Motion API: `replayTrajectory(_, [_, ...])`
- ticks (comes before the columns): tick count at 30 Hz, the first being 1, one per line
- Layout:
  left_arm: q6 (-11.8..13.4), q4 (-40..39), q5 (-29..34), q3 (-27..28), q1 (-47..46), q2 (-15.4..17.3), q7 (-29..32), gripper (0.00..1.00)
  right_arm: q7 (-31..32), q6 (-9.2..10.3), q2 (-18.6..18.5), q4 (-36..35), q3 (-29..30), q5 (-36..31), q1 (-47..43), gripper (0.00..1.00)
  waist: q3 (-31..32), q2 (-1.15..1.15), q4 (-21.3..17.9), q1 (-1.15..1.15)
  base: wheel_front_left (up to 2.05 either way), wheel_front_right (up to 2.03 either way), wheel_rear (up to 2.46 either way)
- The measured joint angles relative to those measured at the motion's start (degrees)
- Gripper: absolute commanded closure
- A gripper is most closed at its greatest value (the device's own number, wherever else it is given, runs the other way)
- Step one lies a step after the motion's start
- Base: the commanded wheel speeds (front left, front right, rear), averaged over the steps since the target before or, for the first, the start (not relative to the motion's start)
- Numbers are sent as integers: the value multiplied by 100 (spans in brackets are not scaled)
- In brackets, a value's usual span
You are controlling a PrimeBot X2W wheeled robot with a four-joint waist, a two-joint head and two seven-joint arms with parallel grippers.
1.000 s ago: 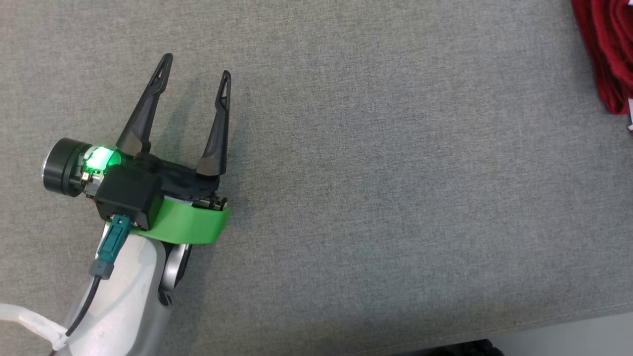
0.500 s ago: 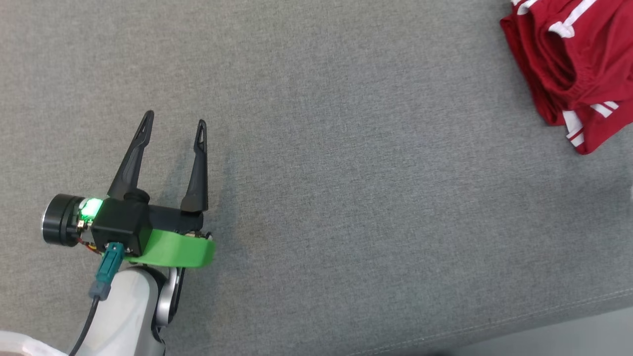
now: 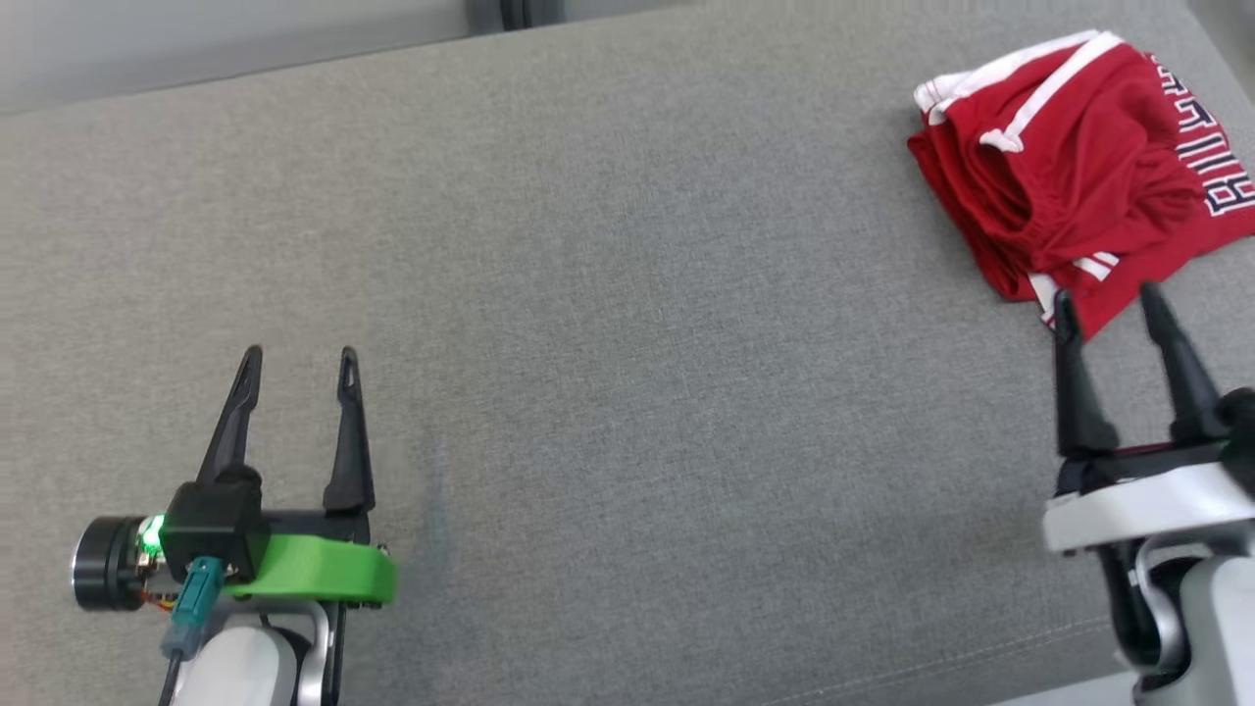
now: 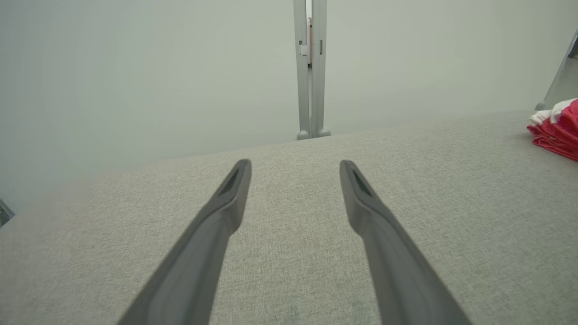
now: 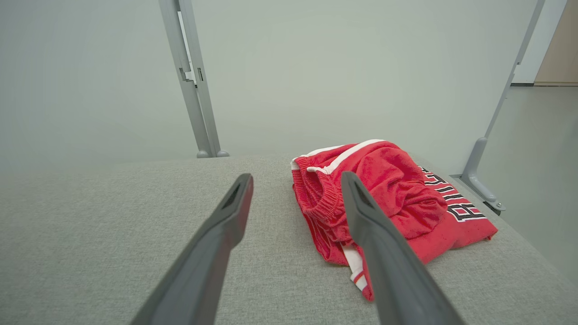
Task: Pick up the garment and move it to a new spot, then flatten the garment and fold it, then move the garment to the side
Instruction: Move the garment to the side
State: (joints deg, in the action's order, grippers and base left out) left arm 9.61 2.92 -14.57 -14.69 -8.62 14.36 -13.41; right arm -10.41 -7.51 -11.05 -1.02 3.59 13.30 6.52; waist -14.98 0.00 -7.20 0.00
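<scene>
The garment is a red pair of shorts with white stripes and lettering, lying folded in a loose bundle at the far right of the grey cushioned surface. It also appears in the right wrist view and at the right edge of the left wrist view. My right gripper is open just in front of the garment's near edge, nothing between its fingers. My left gripper is open at the lower left, far from the garment, over bare fabric.
The grey cushioned surface stretches wide between the two grippers. Its far edge meets a pale wall with a metal post. Another metal post stands at the right end, beyond the garment. The front edge runs along the bottom right.
The head camera has tilted up, bringing the whole garment and my right gripper into view. The right gripper has opened and stands apart from the garment. The left gripper stays open.
</scene>
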Motion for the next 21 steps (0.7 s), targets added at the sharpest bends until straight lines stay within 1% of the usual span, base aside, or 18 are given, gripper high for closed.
replayTrajectory(3, [59,48,-55,67,162,2,-10,0,77,-2,133,-197,-132,-42,-190,0,165,0,102,0,0,0,0])
replayTrajectory(8, [147,127,-119,130,407,4,-29,0,235,-1,240,-391,-230,-90,-495,0,378,0,372,0,0,0,0])
replayTrajectory(14, [159,223,-189,116,708,10,-57,0,453,-1,252,-560,-252,-144,-846,0,712,0,632,0,0,0,0])
replayTrajectory(21, [159,307,-211,45,961,21,-76,0,624,-1,258,-672,-269,-163,-1227,0,1092,0,786,0,0,0,0])
